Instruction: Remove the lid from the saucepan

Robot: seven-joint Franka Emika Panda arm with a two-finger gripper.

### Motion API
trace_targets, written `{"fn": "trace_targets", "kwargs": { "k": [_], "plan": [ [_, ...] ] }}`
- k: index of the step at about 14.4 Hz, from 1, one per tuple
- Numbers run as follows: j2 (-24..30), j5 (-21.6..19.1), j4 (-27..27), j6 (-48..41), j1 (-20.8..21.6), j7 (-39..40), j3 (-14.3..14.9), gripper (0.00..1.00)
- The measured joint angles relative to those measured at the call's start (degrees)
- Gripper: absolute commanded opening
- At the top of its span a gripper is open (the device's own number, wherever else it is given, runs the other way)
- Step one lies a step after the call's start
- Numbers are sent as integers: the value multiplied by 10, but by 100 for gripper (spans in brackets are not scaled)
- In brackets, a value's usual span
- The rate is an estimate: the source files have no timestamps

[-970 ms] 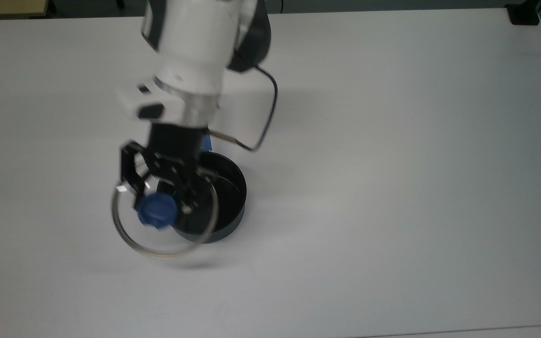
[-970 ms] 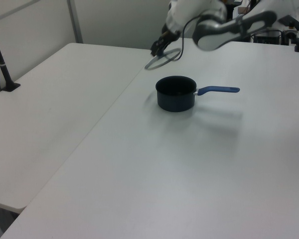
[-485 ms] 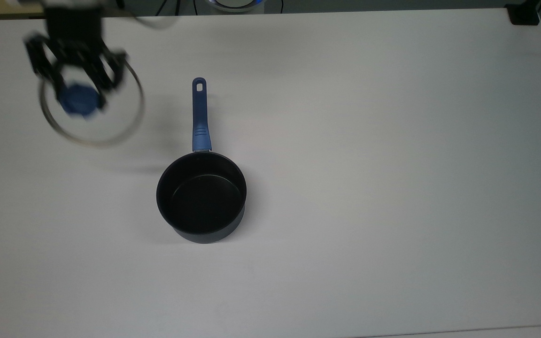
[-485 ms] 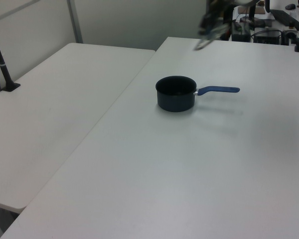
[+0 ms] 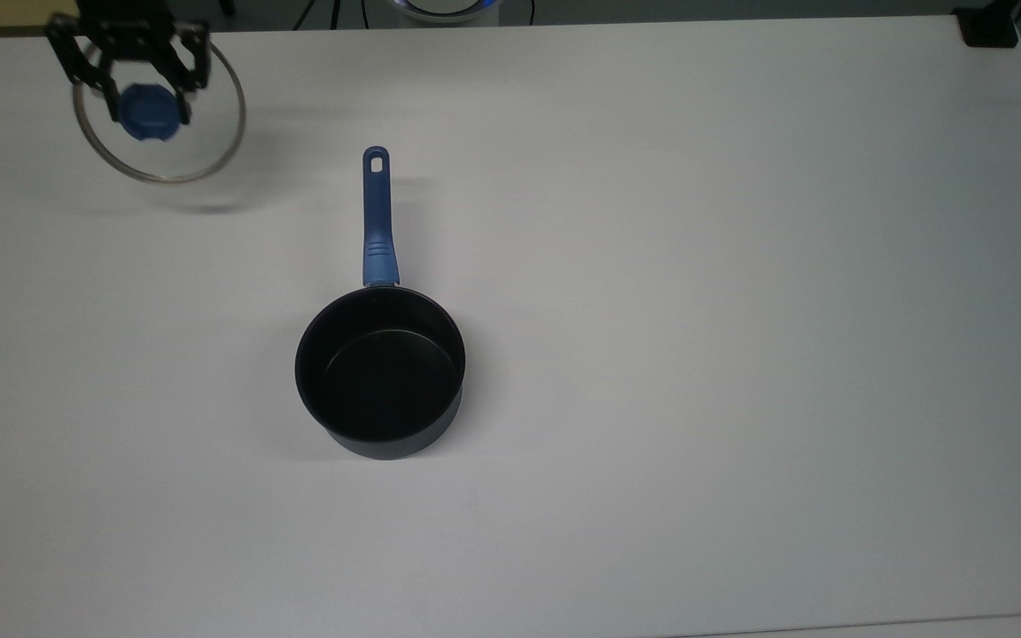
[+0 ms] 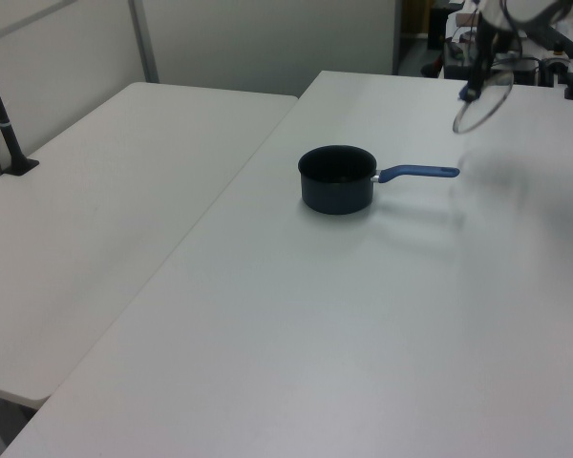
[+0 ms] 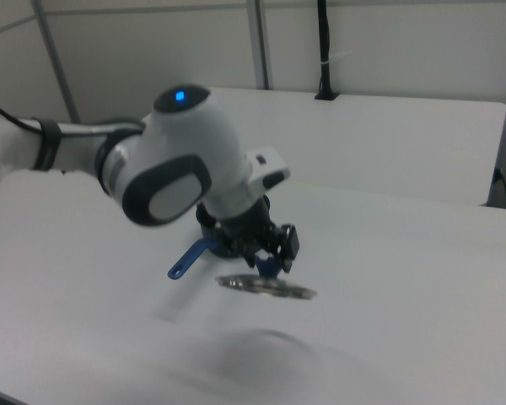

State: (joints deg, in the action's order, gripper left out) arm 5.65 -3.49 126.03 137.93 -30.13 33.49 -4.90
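The dark saucepan [image 5: 380, 372] stands uncovered on the white table [image 5: 697, 310], its blue handle [image 5: 377, 217] pointing to the top view's top. The glass lid [image 5: 200, 133] with its blue knob [image 5: 148, 112] hangs in the air at the top view's upper left, well away from the saucepan. My gripper [image 5: 140, 84] is shut on the knob. In the left view the saucepan [image 6: 336, 178] sits mid-table and the lid [image 6: 481, 99] hangs tilted at the upper right. In the right view the gripper [image 7: 270, 257] holds the lid [image 7: 267, 287] above the table, and the arm hides most of the saucepan.
A second white table [image 6: 124, 191] adjoins on the left view's left, with a black post [image 6: 2, 114] clamped at its edge. A dark block [image 5: 989, 27] sits at the top view's upper right corner. Equipment [image 6: 516, 57] stands beyond the far edge.
The gripper carried the lid off the saucepan to the top view's upper left a second ago. In the last half second it moved a little further toward the top edge.
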Motion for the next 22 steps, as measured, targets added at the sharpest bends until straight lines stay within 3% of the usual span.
{"fn": "trace_targets", "kwargs": {
  "k": [3, 6, 8, 10, 11, 15, 19, 22],
  "plan": [
    [-29, 0, 55, 101, 2, 6, -7, 29],
    [-76, 0, 74, 188, 12, 6, -13, 33],
    [-100, -1, 73, 207, 20, 4, -13, 54],
    [-103, -4, 71, 208, 21, -3, -13, 92],
    [-103, -5, 70, 206, 21, -12, -13, 100],
    [-106, -5, 50, 143, 22, -94, -15, 100],
    [-68, -4, -174, -191, 39, -188, -28, 100],
    [-44, -5, -342, -420, 83, -306, -29, 100]
  ]
}}
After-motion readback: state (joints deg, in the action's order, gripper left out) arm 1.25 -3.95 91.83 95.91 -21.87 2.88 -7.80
